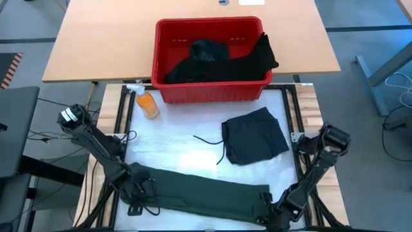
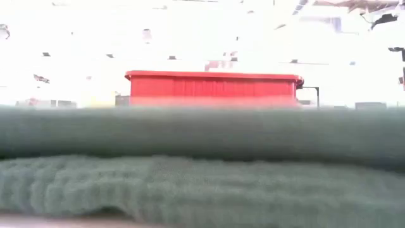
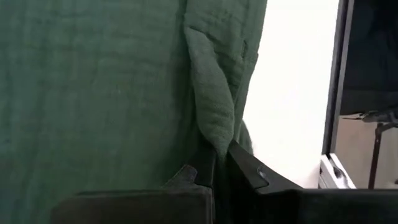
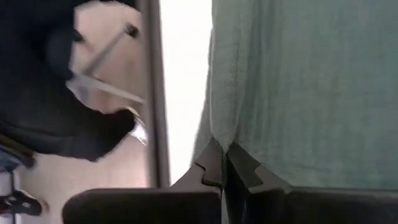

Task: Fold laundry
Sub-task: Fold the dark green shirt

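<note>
**Green shirt pinched at both ends on the folding table**

White covering (image 1: 187, 151) spreads across the work table, where a long dark green garment (image 1: 199, 192) lies in a folded band along the near edge, reaching almost from the near-left corner to the near-right corner. In the low view its ribbed cloth fills the foreground. Behind the table's far edge, on a separate wooden desk (image 1: 103, 38), stands a red plastic basket (image 1: 209, 90) holding more black laundry (image 1: 206, 61), one piece draped over its right rim. A folded black drawstring piece (image 1: 254, 135) rests right of the table's centre, its cord (image 1: 215, 145) trailing left over the white covering. A small orange spray bottle (image 1: 147, 103) lies near the far-left corner, just beside the basket.

The left gripper (image 1: 136, 193) sits at the garment's left end; the left wrist view shows its fingers (image 3: 249, 171) pressed together with a pleat of green cloth clamped between them. The right gripper (image 1: 269, 207) sits at the garment's right end, and the right wrist view shows its fingers (image 4: 255, 171) likewise closed on a pinch of the green fabric's edge.
</note>
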Robot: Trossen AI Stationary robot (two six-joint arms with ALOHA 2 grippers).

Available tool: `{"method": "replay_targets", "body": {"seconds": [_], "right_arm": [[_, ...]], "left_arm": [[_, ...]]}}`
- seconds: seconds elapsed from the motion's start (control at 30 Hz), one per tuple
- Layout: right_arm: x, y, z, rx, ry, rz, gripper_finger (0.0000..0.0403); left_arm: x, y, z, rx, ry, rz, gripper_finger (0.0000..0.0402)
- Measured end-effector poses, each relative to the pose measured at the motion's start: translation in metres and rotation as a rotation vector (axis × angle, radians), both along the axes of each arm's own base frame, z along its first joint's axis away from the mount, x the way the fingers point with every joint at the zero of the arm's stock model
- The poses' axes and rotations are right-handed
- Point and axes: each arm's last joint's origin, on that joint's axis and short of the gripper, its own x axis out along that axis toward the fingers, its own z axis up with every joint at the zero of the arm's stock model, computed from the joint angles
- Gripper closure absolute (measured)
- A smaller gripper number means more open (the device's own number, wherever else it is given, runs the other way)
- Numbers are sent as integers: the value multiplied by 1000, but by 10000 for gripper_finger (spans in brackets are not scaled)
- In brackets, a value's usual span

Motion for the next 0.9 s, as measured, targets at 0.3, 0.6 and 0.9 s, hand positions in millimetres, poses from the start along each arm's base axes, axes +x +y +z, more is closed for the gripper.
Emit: {"method": "replay_targets", "body": {"seconds": [0.3, 0.6, 0.9], "right_arm": [[3, -10, -24, -81, 204, 16, 384], [-9, -52, 22, -167, 291, -32, 376], [-10, -70, 65, 49, 282, -171, 297]], "left_arm": [[4, -6, -23, 48, 86, -8, 360], [6, 14, -6, 47, 64, -38, 270], [-6, 40, 36, -52, -16, -44, 258]]}}
